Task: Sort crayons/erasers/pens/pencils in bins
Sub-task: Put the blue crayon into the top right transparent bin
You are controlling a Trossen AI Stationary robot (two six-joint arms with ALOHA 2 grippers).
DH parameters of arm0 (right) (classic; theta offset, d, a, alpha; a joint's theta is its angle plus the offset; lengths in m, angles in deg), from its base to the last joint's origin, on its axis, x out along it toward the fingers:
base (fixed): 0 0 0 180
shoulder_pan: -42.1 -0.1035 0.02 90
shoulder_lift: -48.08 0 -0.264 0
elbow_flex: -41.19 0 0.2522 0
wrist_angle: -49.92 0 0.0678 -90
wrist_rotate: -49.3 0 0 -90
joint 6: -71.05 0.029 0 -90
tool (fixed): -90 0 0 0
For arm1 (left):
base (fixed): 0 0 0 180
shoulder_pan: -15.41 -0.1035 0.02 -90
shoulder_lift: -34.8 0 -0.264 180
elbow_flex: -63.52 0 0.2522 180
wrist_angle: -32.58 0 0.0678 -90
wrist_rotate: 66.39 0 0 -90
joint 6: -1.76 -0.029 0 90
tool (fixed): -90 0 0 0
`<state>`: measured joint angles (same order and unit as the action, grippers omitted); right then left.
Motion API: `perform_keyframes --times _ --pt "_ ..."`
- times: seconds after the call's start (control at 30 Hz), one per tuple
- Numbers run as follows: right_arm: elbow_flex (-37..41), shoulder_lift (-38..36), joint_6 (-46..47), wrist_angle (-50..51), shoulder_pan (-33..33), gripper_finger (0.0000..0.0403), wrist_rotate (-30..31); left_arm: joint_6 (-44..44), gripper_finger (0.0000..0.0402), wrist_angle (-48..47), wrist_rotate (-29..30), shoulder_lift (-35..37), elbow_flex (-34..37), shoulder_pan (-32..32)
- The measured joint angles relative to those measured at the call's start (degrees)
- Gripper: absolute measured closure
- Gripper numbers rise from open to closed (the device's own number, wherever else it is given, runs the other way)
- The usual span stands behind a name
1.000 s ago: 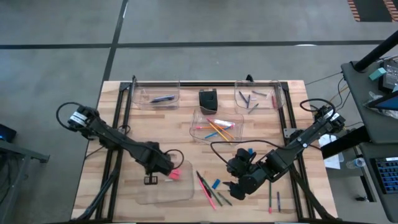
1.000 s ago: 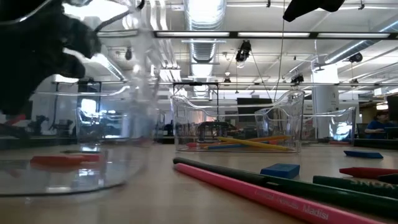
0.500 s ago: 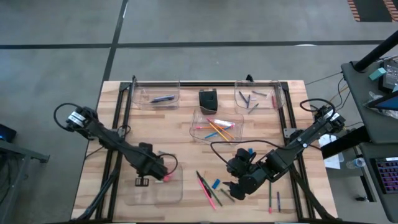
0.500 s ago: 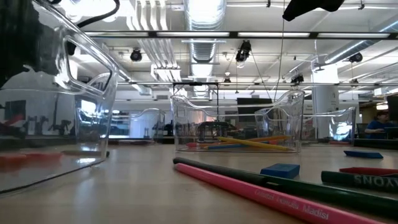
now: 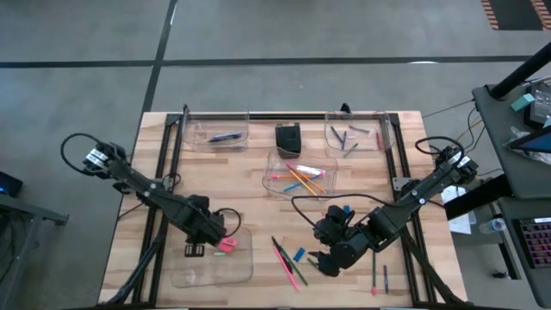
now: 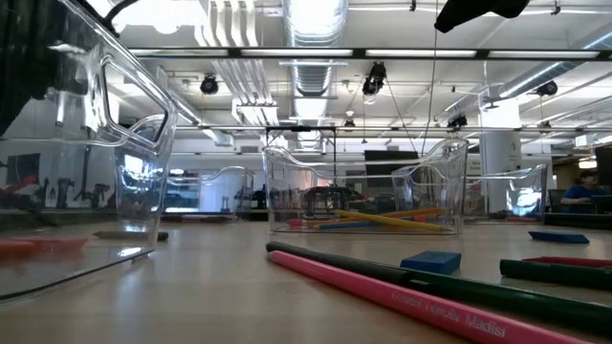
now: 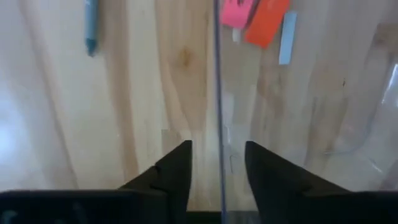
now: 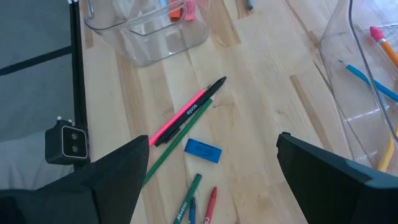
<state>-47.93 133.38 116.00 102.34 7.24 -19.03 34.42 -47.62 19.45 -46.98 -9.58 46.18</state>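
Wooden tabletop (image 5: 258, 215), left gripper (image 5: 215, 234) jaws parted astride the near bin's (image 5: 211, 263) clear wall, having let go and drawn back since earlier, pink eraser (image 5: 226, 245) now inside just beyond them, right gripper (image 5: 331, 263) jaws wide, empty, blue eraser (image 8: 203, 150) and pencils (image 8: 184, 118) ahead, some near ends cut off.

— What couldn't you make out?

— The left gripper (image 7: 217, 163) was cut off by the wrist picture's 6 o'clock edge, the bin (image 7: 219, 93) wall a blurred line between its fingers.

— And from above?

— The sticks in the 1 o'clock bin (image 5: 355, 136) were too small to tell apart.
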Motion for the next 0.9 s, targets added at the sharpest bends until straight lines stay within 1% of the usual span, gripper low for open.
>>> perform_keyframes --times 0.07,0.13,0.2,0.27,0.37,0.47,0.6,0.77,0.9 --pt "0.02 0.00 -0.02 0.00 0.00 0.0064 0.00 0.09 0.0248 0.14 1.95 0.97 -0.88 -0.02" --pt "0.02 0.00 -0.74 0.02 0.00 0.0064 -0.03 0.05 0.0238 1.81 4.50 2.36 -1.91 0.00" --pt "0.02 0.00 -1.49 0.21 0.00 0.0064 -0.68 -0.75 0.0236 6.35 7.42 4.44 -2.64 0.00" --pt "0.02 0.00 -1.34 1.33 -0.11 0.0064 -2.18 -3.77 0.0235 14.85 11.01 6.74 -2.58 0.00" --pt "0.13 0.00 1.38 3.58 -0.56 0.0064 -5.31 -11.76 0.0235 32.13 15.04 10.01 -0.63 0.11" --pt "0.96 0.00 4.21 5.34 -1.86 0.0064 -6.56 -19.78 0.0235 49.41 15.43 11.76 2.91 0.02" --pt "3.29 0.00 6.89 6.09 -3.57 0.0064 -7.22 -27.96 0.0235 69.18 15.58 12.22 8.62 -0.43" --pt "8.07 0.00 10.94 5.69 -4.54 0.0065 -10.40 -31.96 0.0235 91.06 16.52 10.72 14.82 -0.91" --pt "13.82 0.02 12.63 4.30 -5.26 0.0065 -11.78 -34.50 0.0235 104.61 16.63 9.18 18.25 -1.08"
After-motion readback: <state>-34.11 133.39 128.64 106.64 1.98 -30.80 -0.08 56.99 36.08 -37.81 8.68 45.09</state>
